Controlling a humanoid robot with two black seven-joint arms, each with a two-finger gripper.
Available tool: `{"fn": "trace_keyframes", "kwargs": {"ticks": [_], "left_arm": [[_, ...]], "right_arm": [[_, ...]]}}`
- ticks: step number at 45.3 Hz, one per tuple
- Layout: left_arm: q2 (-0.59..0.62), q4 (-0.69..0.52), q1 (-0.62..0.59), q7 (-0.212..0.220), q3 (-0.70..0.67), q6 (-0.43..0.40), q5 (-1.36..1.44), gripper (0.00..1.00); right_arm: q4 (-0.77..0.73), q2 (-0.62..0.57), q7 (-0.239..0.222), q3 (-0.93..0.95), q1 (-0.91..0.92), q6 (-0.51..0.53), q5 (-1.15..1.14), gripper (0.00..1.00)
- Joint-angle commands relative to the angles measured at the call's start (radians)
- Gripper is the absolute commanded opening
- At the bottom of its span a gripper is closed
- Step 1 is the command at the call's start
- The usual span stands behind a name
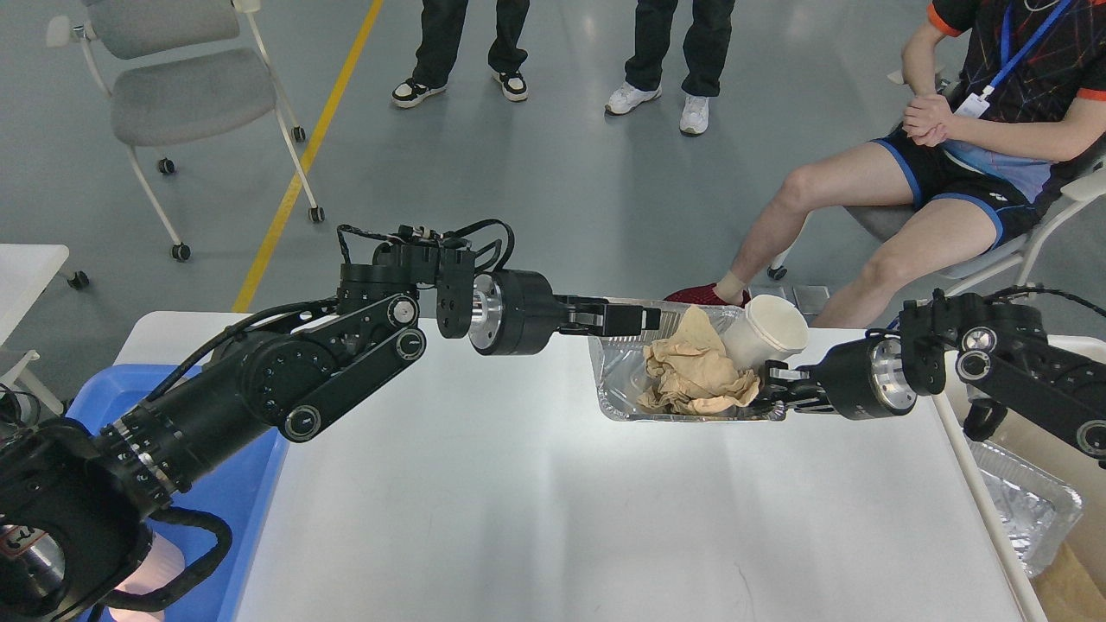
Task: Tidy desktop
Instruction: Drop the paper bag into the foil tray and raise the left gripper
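The white desktop (518, 492) fills the lower view. A foil tray (615, 380) stands at its far right part. A crumpled brown paper (696, 376) lies inside it. A white paper cup (765, 333) leans tilted in the tray's right end, against the paper. My left gripper (644, 320) reaches in from the left. It is over the tray's far left rim, just left of the paper's top, open and apart from the paper. My right gripper (772, 393) is shut on the tray's near right rim.
A blue plastic tray (255, 484) lies at the desktop's left edge, mostly hidden by my left arm. A second foil tray (1028, 501) sits in a cardboard box off the right edge. A seated person (933, 181), standing people and a grey chair (173, 95) are beyond the table.
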Motion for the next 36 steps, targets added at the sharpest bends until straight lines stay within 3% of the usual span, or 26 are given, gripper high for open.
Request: {"fn": "trace_keyframes", "kwargs": {"ticks": [1,5,12,13,15,24,33,36], "left_arm": [[0.003,0.0,0.001,0.003,-0.009,-0.001,-0.044,0.95],[0.003,0.0,0.002,0.004,-0.046,0.016,-0.165,0.95],[0.001,0.006,0.056,0.004,-0.164,0.123,-0.338,0.95],[0.001,0.008,0.092,0.004,-0.217,0.18,-0.39,0.96],[0.001,0.009,0.12,0.004,-0.259,0.205,-0.412,0.96],[0.001,0.035,0.278,0.004,-0.506,0.251,-0.479,0.96],[-0.017,0.098,0.352,0.003,-0.709,0.332,-0.611,0.96],[-0.062,0.188,0.388,0.0,-0.837,0.363,-0.712,0.96]], "right_arm": [[0.0,0.005,-0.001,0.0,0.0,0.0,0.0,0.0],[0.0,0.005,-0.001,0.0,0.0,0.0,0.0,0.0],[0.0,0.003,0.0,0.0,0.0,0.0,0.0,0.0],[0.0,0.003,0.0,0.0,0.0,0.0,0.0,0.0],[0.0,0.003,0.0,0.0,-0.001,0.0,0.0,0.0],[0.0,0.005,-0.001,0.0,-0.001,0.0,0.0,0.0],[-0.002,0.003,-0.001,0.001,-0.001,0.0,-0.002,0.0],[-0.002,-0.001,-0.001,0.0,-0.003,-0.003,-0.002,0.0]]}}
